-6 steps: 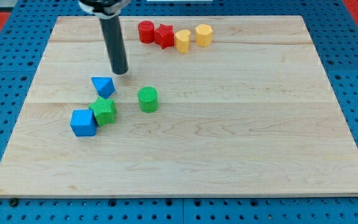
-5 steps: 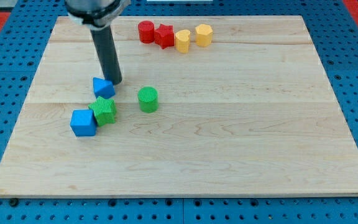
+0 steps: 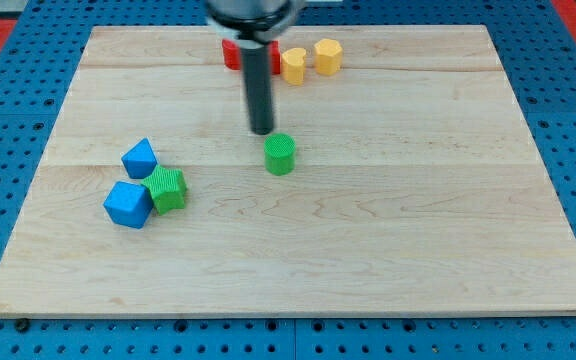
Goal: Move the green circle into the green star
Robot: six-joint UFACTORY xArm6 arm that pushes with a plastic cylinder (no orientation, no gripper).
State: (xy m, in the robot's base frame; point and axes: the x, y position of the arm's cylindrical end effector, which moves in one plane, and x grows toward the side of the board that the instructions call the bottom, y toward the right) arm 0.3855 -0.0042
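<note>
The green circle (image 3: 280, 154) stands near the board's middle. My tip (image 3: 262, 130) is just above and slightly left of it, close to it; I cannot tell if they touch. The green star (image 3: 168, 189) sits at the view's left, far from the circle. It touches a blue cube (image 3: 128, 204) at its lower left, and a blue triangular block (image 3: 140, 158) lies just above it.
At the view's top sit a red circle (image 3: 229, 53), partly hidden behind the rod, and two yellow blocks (image 3: 294, 65) (image 3: 328, 56). The wooden board (image 3: 368, 220) lies on a blue pegboard surface.
My tip has moved right, from beside the blue triangular block to above the green circle. The green circle has shifted right. The blue blocks have shifted slightly left, and the green star slightly toward the view's bottom.
</note>
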